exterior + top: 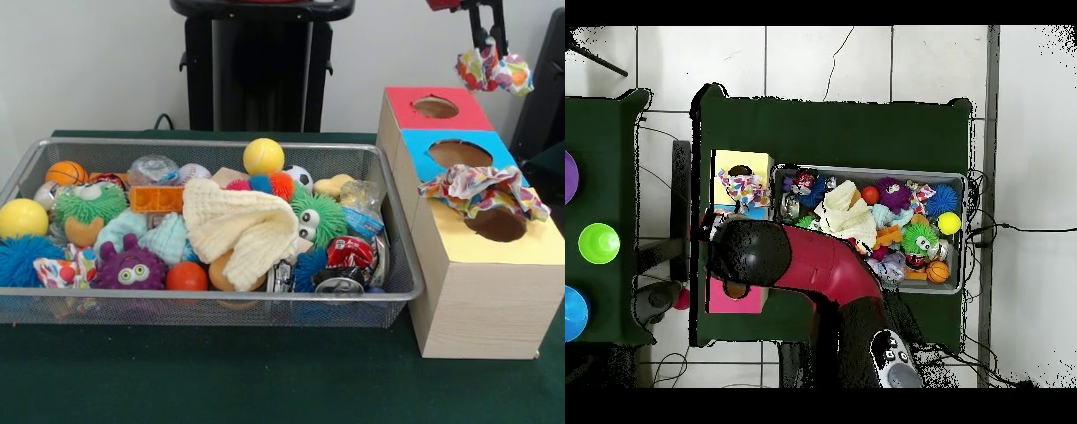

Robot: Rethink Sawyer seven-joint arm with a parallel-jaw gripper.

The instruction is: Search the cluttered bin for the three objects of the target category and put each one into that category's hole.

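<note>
My end effector [488, 37] hangs above and to the right of the red hole [436, 107], grasping a colourful cloth [494, 71]. Another patterned cloth [481, 188] lies over the yellow hole [497, 223], right of the bin [399, 265].

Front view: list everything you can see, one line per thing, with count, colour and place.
Mesh bin: one, silver, on the green table.
Knit cloth: one, cream, on top of the clutter.
Yellow balls: two, one at the far rim, one at the left end.
Basketball: one, orange, far left corner.
Fuzzy toys: one purple, two green, with eyes.
Crushed can: one, red, right end.
Sorting box: one, wood, with red, blue and yellow tops, beside the bin.
Patterned cloth: one, multicoloured, draped at the yellow hole.
Gripper: jaws shut on a second patterned piece, above the box.
</note>
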